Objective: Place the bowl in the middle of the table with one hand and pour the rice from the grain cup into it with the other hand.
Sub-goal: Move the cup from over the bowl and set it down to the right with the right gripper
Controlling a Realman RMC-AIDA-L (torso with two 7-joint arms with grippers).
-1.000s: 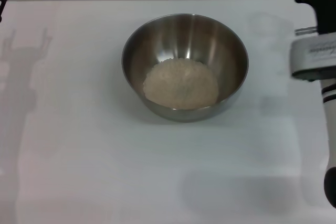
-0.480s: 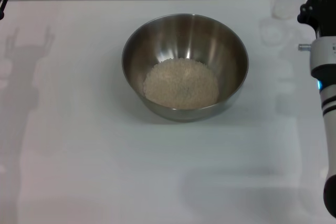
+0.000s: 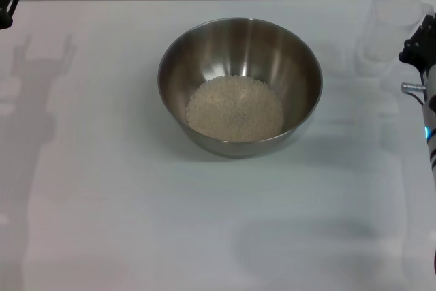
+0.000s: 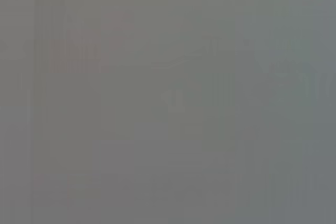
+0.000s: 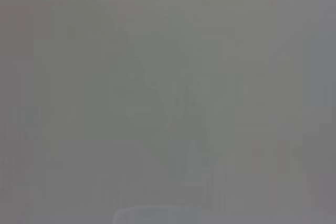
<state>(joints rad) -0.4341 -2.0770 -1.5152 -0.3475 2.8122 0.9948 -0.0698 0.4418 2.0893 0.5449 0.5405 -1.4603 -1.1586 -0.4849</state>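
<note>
At far left, top corner of the head view: left tool (image 3: 8, 1), a dark shape cut by the frame edge, raised clear of the plain white flat surface (image 3: 102, 223) and well apart from everything else; whether its fingers are parted or closed cannot be told. Moving slowly into view.

Centre: large round stainless-steel mixing bowl (image 3: 204, 52), upright, standing about mid-surface. Inside, on its floor, a pale beige granular mass of rice (image 3: 234, 108), spread in a rounded heap. No grains show on the surface around it.

Far right, toward the back: small translucent clear plastic grain cup (image 3: 390, 32), faint against the white, seemingly upright and appearing empty, though its contents are hard to make out. It is well apart from the bowl.

Right edge: right tool (image 3: 424, 46), dark, just beside the cup, on a black-and-white arm running up the frame's right edge. It still has hold of the cup.

Both wrist views: blank grey, nothing legible.

Status, as a judgement: bowl placed, rice poured. What may remain is releasing the cup and drawing the right arm away.
</note>
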